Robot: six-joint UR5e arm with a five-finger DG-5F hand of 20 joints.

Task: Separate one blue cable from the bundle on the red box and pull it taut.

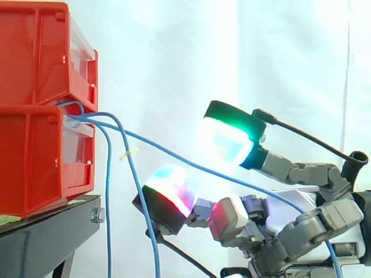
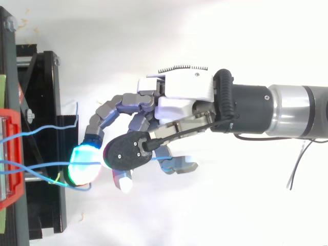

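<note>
Side view: two stacked red bins (image 1: 35, 168) are sitting on a black stand (image 1: 46, 226), with blue cables (image 1: 108, 202) hanging from between them. One cable (image 1: 174, 157) is slanting down into the hand (image 1: 313, 226).
Top view: curled fingers (image 2: 102, 115) are not gripping that cable beside the bins.

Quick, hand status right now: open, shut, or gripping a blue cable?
Hand: half open. One blue cable from the red box runs across it, but it is not gripped.
</note>
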